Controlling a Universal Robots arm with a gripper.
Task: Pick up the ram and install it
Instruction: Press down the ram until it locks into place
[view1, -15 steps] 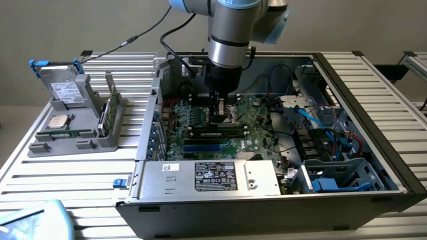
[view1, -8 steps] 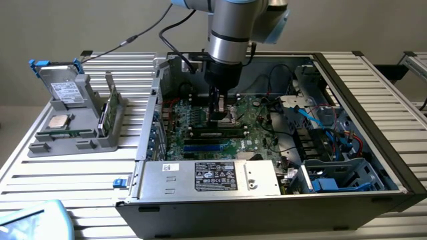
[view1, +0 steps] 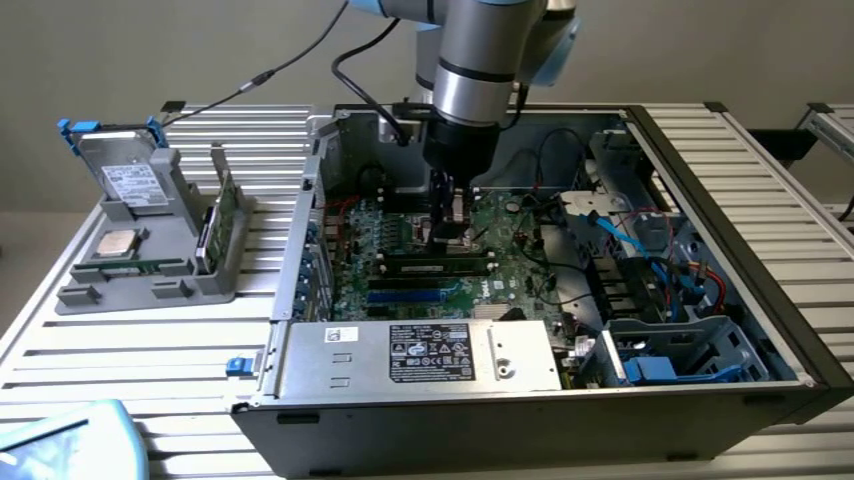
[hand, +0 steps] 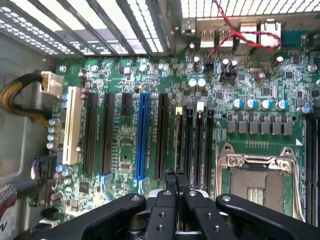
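My gripper (view1: 451, 232) reaches down into the open computer case (view1: 747, 230), just above the green motherboard (view1: 400, 240). In the wrist view the gripper (hand: 175, 176) is shut, its black fingertips pressed together with nothing showing between them, over the black memory slots (hand: 199, 135). A ram (view1: 434, 268), a long green stick with dark chips, lies seated along a slot just in front of the gripper in the exterior view. Another green stick (view1: 214, 232) stands on edge in the grey holder (view1: 147, 285) outside the case, at the exterior view's left.
The holder also carries a silver drive with blue clips (view1: 127, 180) and a square silver processor chip (view1: 118, 243). An empty processor socket (hand: 257, 175) lies beside the memory slots. The power supply (view1: 427, 352), blue cables (view1: 654, 260) and drive cage (view1: 681, 355) crowd the case.
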